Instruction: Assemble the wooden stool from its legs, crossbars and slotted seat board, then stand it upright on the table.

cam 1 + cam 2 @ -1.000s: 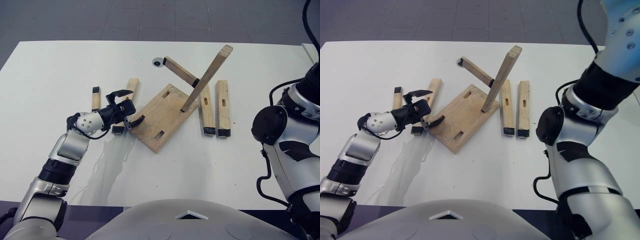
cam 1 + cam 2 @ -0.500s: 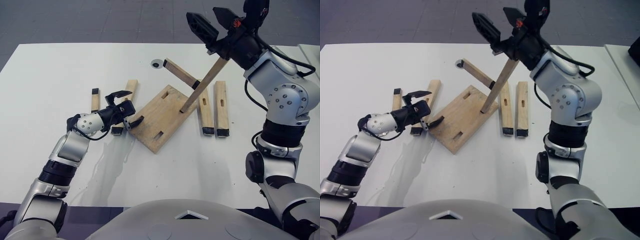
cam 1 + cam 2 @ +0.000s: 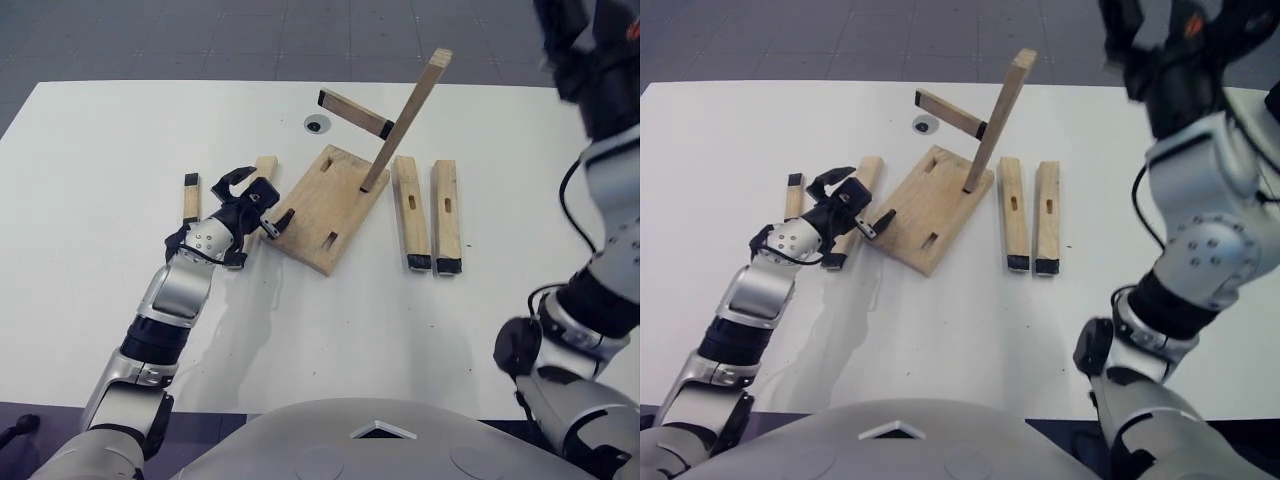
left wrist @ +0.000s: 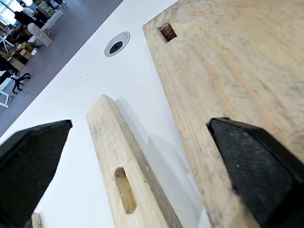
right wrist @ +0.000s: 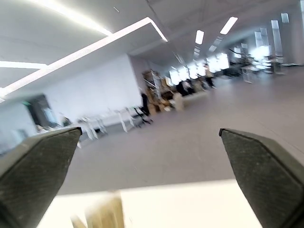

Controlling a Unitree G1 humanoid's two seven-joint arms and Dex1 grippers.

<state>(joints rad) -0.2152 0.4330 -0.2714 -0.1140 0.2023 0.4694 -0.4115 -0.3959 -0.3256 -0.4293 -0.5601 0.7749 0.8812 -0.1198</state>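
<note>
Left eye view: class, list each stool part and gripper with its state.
seat board: flat on table.
standing leg: slotted into the board, tilted.
attached crossbar: fixed to that leg, off the table.
loose legs: lying flat, unassembled.
loose crossbar: lying flat.
left gripper: open, at the board's edge.
right gripper: open, raised.

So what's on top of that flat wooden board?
One leg stands tilted in the seat board, a crossbar jutting from it. Its foot hides the slot beneath.

A white worktop (image 3: 90,150) is seen. A slotted seat board (image 3: 322,210) is laid near its middle. Toward the right edge a slotted leg (image 3: 411,210) and a second leg (image 3: 446,215) are laid side by side; toward the left edge, a third leg (image 3: 266,167) and a short crossbar (image 3: 191,198). A round hole (image 3: 316,124) is set near the far edge.
</note>
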